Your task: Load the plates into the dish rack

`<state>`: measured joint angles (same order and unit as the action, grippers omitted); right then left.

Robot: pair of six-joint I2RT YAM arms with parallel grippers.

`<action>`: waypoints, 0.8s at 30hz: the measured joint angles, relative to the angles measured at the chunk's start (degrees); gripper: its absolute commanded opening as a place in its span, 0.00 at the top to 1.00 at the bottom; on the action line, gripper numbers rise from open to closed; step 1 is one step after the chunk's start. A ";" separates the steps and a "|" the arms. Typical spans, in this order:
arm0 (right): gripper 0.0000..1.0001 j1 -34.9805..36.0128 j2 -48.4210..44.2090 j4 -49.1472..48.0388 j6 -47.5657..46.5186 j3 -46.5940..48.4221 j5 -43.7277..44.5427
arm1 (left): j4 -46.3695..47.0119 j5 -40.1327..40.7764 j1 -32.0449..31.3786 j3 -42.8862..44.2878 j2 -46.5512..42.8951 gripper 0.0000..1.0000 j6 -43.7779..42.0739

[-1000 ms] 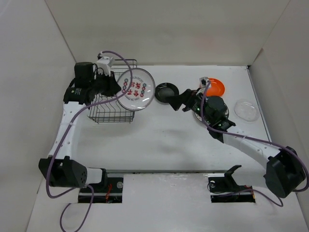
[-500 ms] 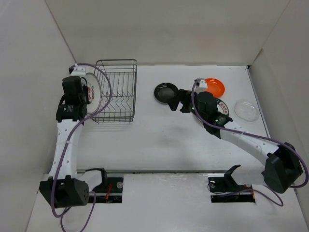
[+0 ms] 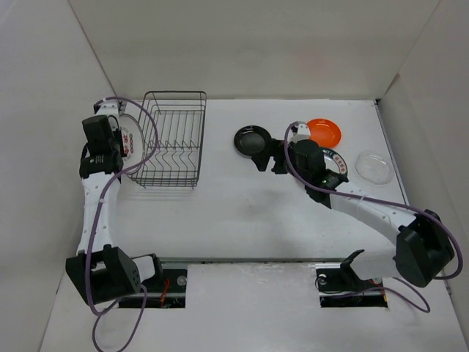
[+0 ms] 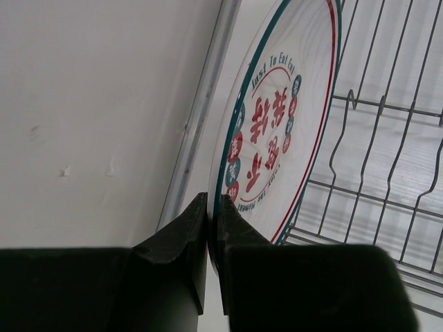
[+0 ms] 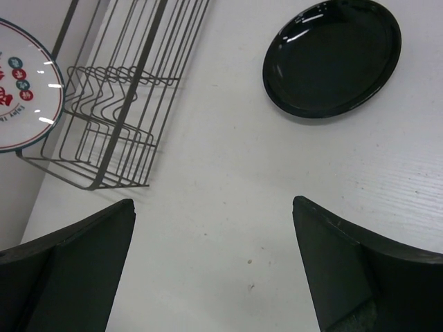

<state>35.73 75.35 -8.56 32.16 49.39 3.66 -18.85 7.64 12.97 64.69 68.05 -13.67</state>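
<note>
Between my clamped left fingers, the round white red-patterned plate could snag the wall of the adjacent dark wire dish rack; right fingers open.

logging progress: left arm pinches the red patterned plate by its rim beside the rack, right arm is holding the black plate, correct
Not quite. The right gripper holds nothing: the right wrist view shows its jaws wide open, the black plate lying on the table beyond them. The left gripper does pinch the red patterned plate by its rim beside the rack.
</note>
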 measured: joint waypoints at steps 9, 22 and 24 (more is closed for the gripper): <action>0.00 0.00 3.48 0.90 0.04 0.07 -0.44 | -0.20 -3.04 0.26 2.86 3.48 1.00 1.16; 0.00 0.00 3.45 0.87 0.20 0.07 -0.22 | 1.66 -3.19 0.26 1.44 5.38 1.00 2.12; 0.00 0.00 3.39 0.90 0.22 0.07 0.55 | 1.90 -3.63 0.26 1.42 6.10 1.00 2.29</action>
<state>35.73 78.74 -7.66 32.38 49.45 4.21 -16.95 4.01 13.23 66.11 74.15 -11.38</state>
